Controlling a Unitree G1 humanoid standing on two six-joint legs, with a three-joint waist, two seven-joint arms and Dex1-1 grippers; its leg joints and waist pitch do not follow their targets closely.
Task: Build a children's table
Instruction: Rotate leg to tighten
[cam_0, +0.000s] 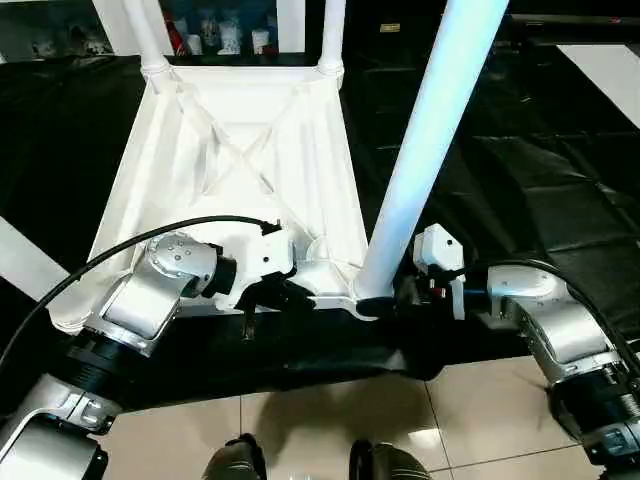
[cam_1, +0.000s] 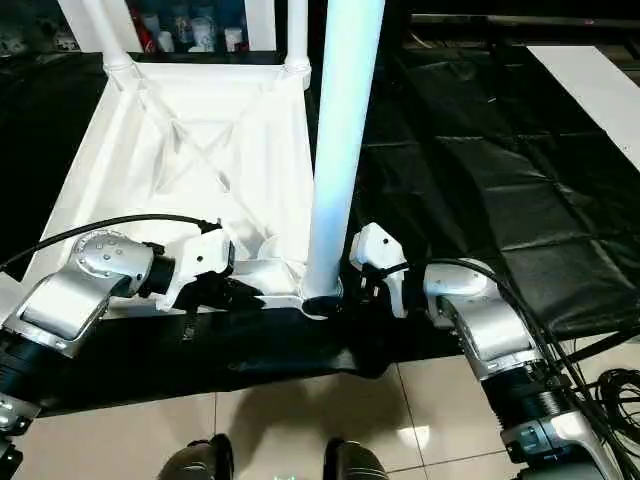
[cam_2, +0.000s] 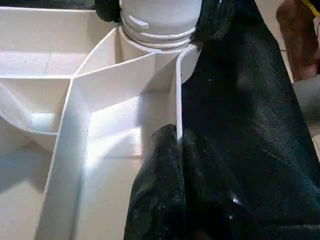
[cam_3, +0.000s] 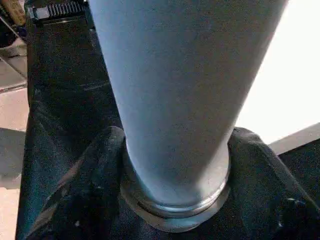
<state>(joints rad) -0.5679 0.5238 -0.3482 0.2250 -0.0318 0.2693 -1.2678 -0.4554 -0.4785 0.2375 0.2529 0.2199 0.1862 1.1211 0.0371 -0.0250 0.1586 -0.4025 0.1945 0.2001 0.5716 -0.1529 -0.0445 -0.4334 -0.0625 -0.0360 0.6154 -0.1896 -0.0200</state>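
The white tabletop (cam_0: 240, 130) lies upside down on black cloth, its ribbed X-braced underside facing up. Two white legs (cam_0: 148, 35) (cam_0: 332, 30) stand in the far corner sockets. A third leg (cam_0: 430, 130) rises tilted from the near right corner socket. My right gripper (cam_0: 385, 300) sits at this leg's base; in the right wrist view its black fingers (cam_3: 100, 160) press against both sides of the leg's foot (cam_3: 175, 150). My left gripper (cam_0: 268, 295) is shut on the tabletop's near rim, and the left wrist view shows its fingers (cam_2: 160, 190) pinching that thin wall (cam_2: 177, 90).
Black cloth (cam_0: 530, 170) covers the work table around the tabletop, ending at pale tiles (cam_0: 470, 400) near my feet. A fourth white leg stands at the near left corner and a white panel (cam_0: 610, 70) lies at the far right. Cables (cam_1: 610, 390) trail beside my right arm.
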